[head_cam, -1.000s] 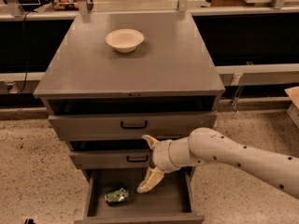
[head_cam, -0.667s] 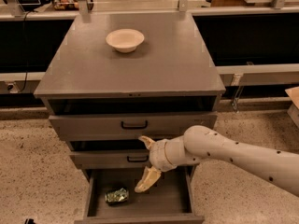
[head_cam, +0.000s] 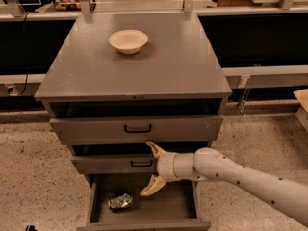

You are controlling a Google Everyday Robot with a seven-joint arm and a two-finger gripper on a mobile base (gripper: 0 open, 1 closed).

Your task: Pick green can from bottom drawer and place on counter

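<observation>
At the foot of the grey cabinet: bottom drawer (head_cam: 185, 210), pulled out toward the camera, a plain grey box with its inside exposed. Contents: one green can (head_cam: 120, 202), small, shiny green and silver, dented, lying on its side on the drawer floor toward the left-hand wall. Above it: middle drawer (head_cam: 103, 165) with black handle (head_cam: 141, 163), slightly out; above that, top drawer (head_cam: 91, 129) with black handle (head_cam: 138, 128), also slightly out, a dark gap showing over each. Cabinet top: counter (head_cam: 159, 73), broad flat grey surface, bearing one cream bowl (head_cam: 128, 41), upright, toward the back and left of centre. Arm (head_cam: 240, 177): cream-white, dotted with dark spots, entering from the lower right edge and reaching left across the drawer fronts. Gripper (head_cam: 151, 169): two curved cream fingers (head_cam: 155, 150) spread wide apart, holding nothing; one finger points up in front of the gap over the middle drawer, the other points down and left over the open bottom drawer. Gripper sits just right of the middle drawer's handle, above and to the right of the green can, near it but apart from it. Surround: speckled floor (head_cam: 29, 177) on both sides of the cabinet.
</observation>
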